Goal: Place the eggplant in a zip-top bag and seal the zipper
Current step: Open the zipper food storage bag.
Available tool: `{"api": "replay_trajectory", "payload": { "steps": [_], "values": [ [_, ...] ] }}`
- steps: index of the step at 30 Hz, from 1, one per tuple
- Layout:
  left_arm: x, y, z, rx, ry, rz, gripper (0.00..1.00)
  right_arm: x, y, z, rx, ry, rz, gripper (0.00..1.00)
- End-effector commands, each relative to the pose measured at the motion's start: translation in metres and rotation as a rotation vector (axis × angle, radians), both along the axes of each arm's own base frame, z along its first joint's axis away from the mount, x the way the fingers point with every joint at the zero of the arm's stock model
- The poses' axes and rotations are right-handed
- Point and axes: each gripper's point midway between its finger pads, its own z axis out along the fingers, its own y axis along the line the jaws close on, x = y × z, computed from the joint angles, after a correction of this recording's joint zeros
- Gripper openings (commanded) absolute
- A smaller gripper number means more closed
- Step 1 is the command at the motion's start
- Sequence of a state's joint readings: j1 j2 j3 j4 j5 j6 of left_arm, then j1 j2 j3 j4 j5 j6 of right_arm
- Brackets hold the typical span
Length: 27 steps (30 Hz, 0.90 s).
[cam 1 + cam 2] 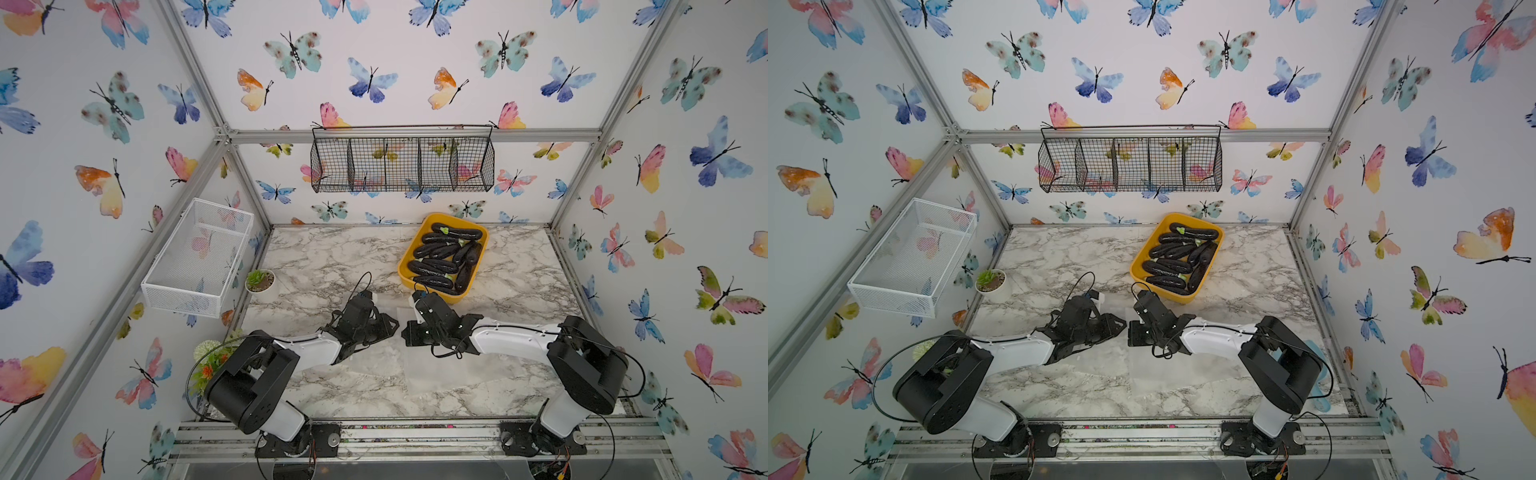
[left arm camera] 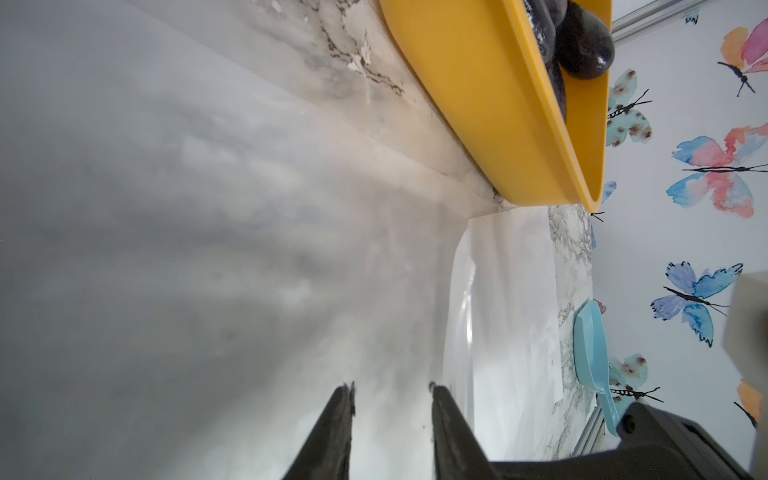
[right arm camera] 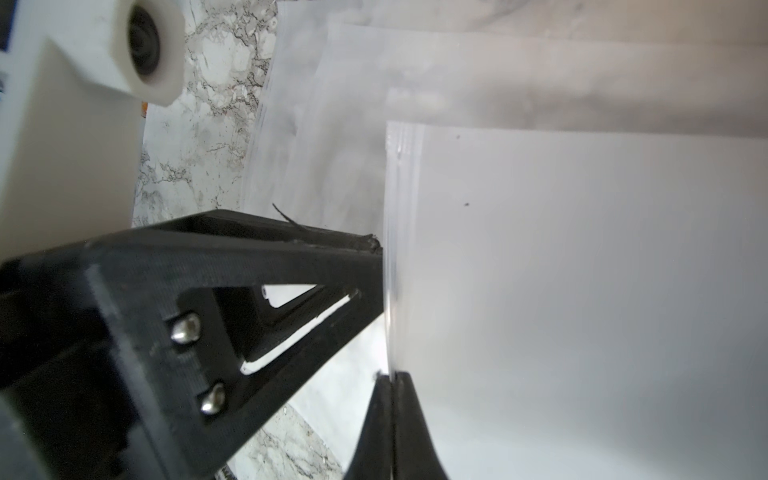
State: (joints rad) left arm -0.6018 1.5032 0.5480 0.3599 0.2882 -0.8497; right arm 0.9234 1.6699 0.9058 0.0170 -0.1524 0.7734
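Bag (image 3: 582,291): clear, rim pinched in right claw (image 3: 390,376); left claw (image 2: 392,399) part spread beside it. Eggplants (image 1: 440,253): heaped in yellow tray (image 1: 403,270) just beyond right claw, that arm the nearer.

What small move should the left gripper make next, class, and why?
Probably close the left gripper on the edge of the zip-top bag: its jaws stand apart beside it, the right gripper pinches that edge, and the eggplants lie in the yellow tray.
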Motion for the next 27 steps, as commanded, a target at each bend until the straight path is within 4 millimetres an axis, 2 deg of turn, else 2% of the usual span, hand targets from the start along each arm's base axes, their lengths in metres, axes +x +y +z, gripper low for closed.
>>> {"api": "replay_trajectory", "payload": {
  "steps": [1, 27],
  "values": [
    [-0.002, 0.002, 0.014, -0.007, -0.034, -0.009, 0.33, 0.006, 0.004, 0.005, 0.009, -0.021, 0.001, 0.05],
    [-0.001, -0.002, 0.005, -0.014, -0.022, -0.017, 0.3, 0.006, 0.012, 0.011, 0.036, -0.018, 0.027, 0.04]
  ]
}}
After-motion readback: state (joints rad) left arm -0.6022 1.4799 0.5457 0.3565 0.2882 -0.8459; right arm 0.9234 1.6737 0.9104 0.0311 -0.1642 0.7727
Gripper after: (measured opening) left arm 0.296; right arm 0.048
